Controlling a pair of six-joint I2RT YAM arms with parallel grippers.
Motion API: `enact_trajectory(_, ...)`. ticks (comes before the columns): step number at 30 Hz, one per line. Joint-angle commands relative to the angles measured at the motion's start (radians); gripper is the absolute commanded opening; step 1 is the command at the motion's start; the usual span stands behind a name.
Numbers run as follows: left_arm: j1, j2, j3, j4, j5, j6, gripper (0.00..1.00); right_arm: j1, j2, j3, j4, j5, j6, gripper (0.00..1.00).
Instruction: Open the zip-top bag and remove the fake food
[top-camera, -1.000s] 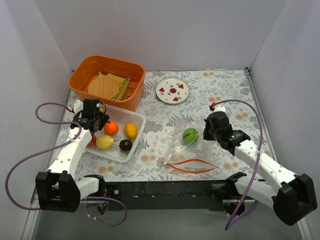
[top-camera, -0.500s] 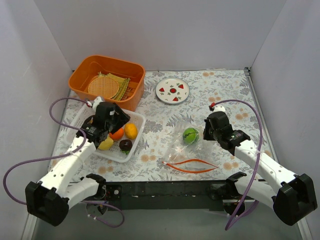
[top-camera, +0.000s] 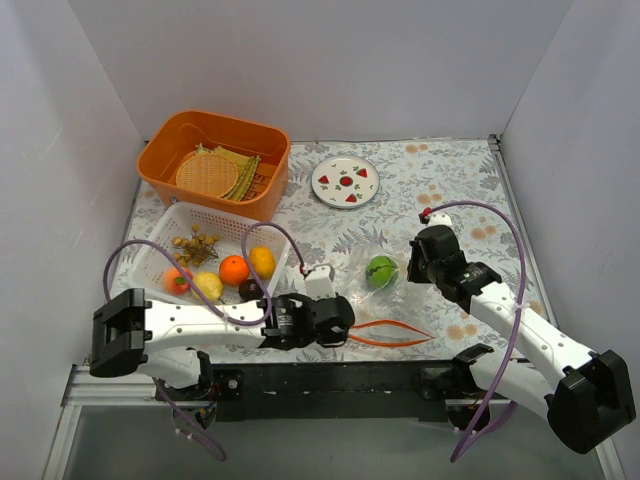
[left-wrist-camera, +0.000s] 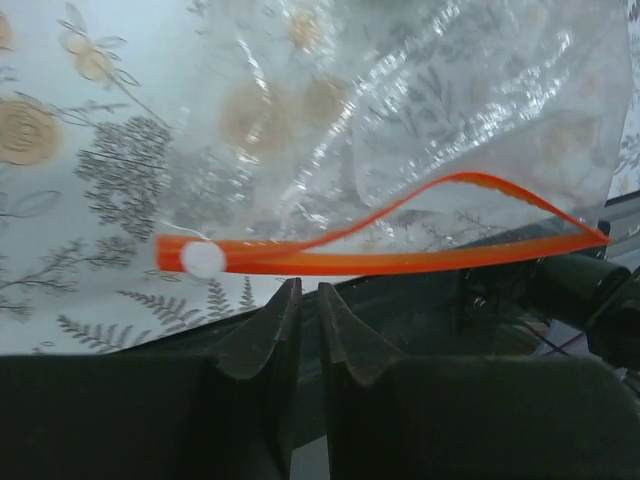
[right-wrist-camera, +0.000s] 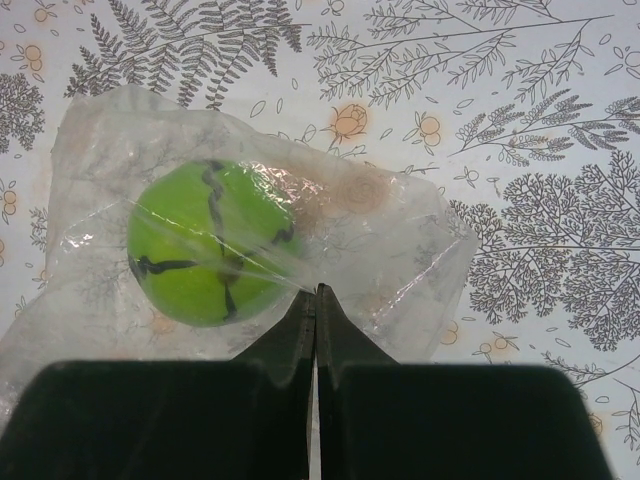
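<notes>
The zip-top bag (top-camera: 372, 298) lies clear and crinkled at the table's front centre, its red-orange zip strip (top-camera: 385, 335) facing the near edge with the two lips parted. A green ball (top-camera: 381, 271) of fake food sits inside at the far end. My left gripper (top-camera: 345, 325) lies low at the strip's left end. In the left wrist view the gripper (left-wrist-camera: 308, 290) is shut and empty, just below the strip (left-wrist-camera: 400, 262) and its white slider (left-wrist-camera: 203, 258). My right gripper (right-wrist-camera: 316, 292) is shut above the bag's film (right-wrist-camera: 400, 250) beside the green ball (right-wrist-camera: 215, 245).
A white mesh basket (top-camera: 170, 228) at the left holds an orange (top-camera: 234, 269), a lemon (top-camera: 262, 261), other fruit and tan bits (top-camera: 195, 245). An orange bin (top-camera: 215, 165) stands behind it. A white plate (top-camera: 345, 181) lies at the back centre.
My left arm has swung from over the white basket down to the front centre, ending by the left end of the bag's zip strip. The right arm and bag have not moved.
</notes>
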Motion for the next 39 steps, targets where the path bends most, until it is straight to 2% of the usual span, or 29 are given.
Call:
enact_trajectory(1, -0.092, 0.099, 0.078, 0.110, -0.061, -0.067, 0.10, -0.002, -0.032, -0.010, 0.000, 0.009, 0.018, 0.01)
enact_trajectory(5, -0.143, 0.187, 0.110, 0.172, -0.042, -0.064, 0.07, 0.000, -0.029, -0.007, -0.009, 0.015, 0.021, 0.01)
enact_trajectory(10, -0.141, 0.234, 0.089, 0.276, -0.062, -0.053, 0.08, 0.003, -0.039, -0.006, -0.015, 0.000, 0.035, 0.01)
enact_trajectory(20, -0.041, 0.291, 0.045, 0.335, -0.033, -0.010, 0.06, 0.012, -0.107, -0.036, -0.052, -0.042, 0.075, 0.01)
enact_trajectory(22, -0.029, 0.276, 0.014, 0.347, -0.048, -0.012, 0.12, 0.015, -0.122, -0.044, -0.060, -0.065, 0.078, 0.01)
enact_trajectory(26, 0.077, 0.225, -0.104, 0.434, 0.010, 0.005, 0.13, 0.045, -0.193, -0.079, -0.069, -0.112, 0.118, 0.01)
enact_trajectory(32, 0.156, 0.205, -0.120, 0.479, 0.022, 0.066, 0.24, 0.140, -0.263, -0.136, -0.089, -0.122, 0.182, 0.01)
enact_trajectory(33, 0.166, 0.207, -0.117, 0.483, 0.028, 0.083, 0.27, 0.156, -0.266, -0.130, -0.110, -0.106, 0.182, 0.04)
enact_trajectory(34, 0.176, 0.208, -0.115, 0.494, 0.034, 0.091, 0.34, 0.161, -0.271, -0.121, -0.119, -0.083, 0.169, 0.12)
enact_trajectory(35, 0.176, 0.213, -0.114, 0.499, 0.042, 0.097, 0.36, 0.161, -0.273, -0.102, -0.127, -0.074, 0.158, 0.31)
enact_trajectory(38, 0.178, 0.234, -0.106, 0.506, 0.054, 0.102, 0.45, 0.161, -0.253, -0.001, -0.164, -0.024, 0.112, 0.59)
enact_trajectory(39, 0.178, 0.236, -0.108, 0.515, 0.060, 0.100, 0.47, 0.161, -0.242, 0.042, -0.167, -0.004, 0.103, 0.63)
